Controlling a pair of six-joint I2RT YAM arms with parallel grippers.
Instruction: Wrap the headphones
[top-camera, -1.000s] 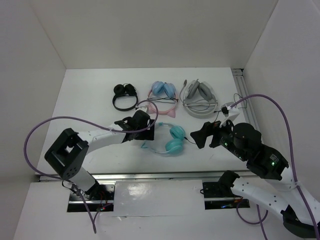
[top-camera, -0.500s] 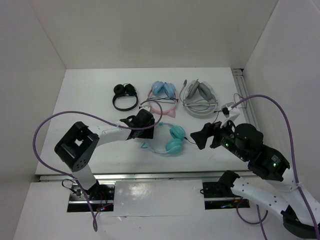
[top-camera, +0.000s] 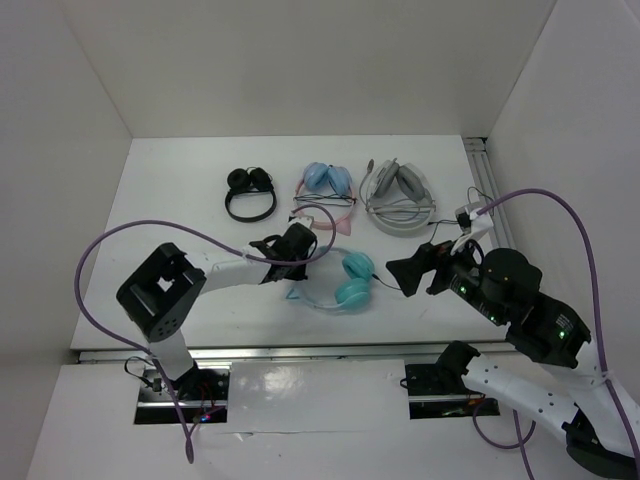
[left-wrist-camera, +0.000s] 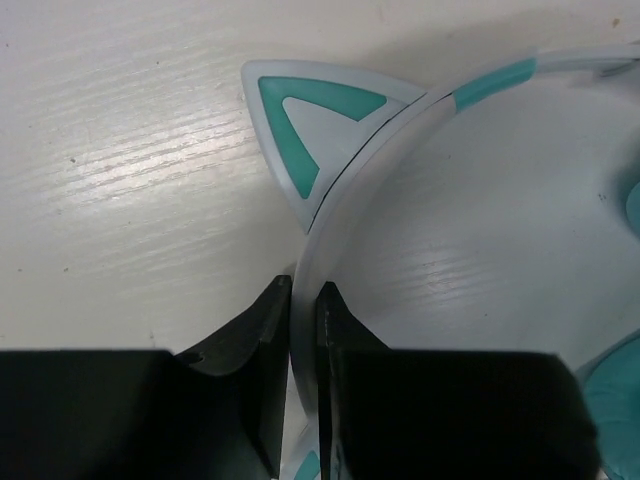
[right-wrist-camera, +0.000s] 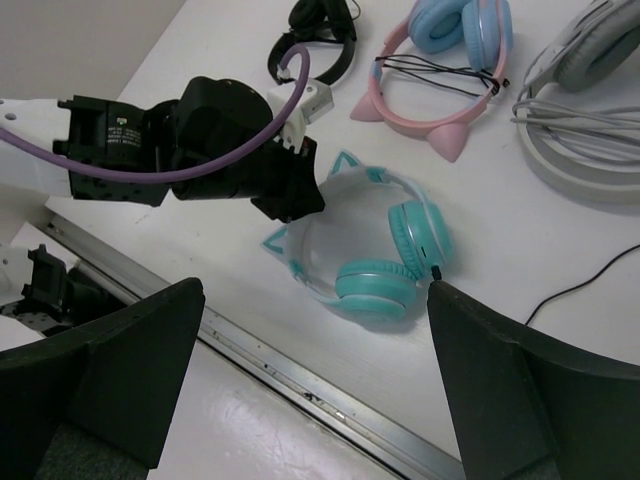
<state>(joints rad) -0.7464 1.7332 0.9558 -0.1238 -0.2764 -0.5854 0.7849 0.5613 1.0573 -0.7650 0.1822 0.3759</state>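
Note:
The teal headphones (top-camera: 340, 283) lie flat on the white table, near its front edge, cups toward the right. My left gripper (left-wrist-camera: 303, 290) is shut on their pale headband (left-wrist-camera: 400, 120), just below one cat ear (left-wrist-camera: 300, 120). In the right wrist view the left gripper (right-wrist-camera: 290, 195) sits at the band's far left. A thin black cable (right-wrist-camera: 580, 285) runs right from the cup (right-wrist-camera: 420, 238). My right gripper (top-camera: 410, 270) hovers open just right of the cups, with nothing between its fingers.
Behind stand three other pairs: black headphones (top-camera: 250, 192), a pink cat-ear pair (top-camera: 325, 195) and a grey-white pair (top-camera: 400, 195). A metal rail (right-wrist-camera: 300, 375) runs along the table's front edge. White walls enclose the left, back and right sides.
My left gripper has closed on the headband, after shifting a little to the right. The headphones have slid slightly right. The right gripper has risen slightly.

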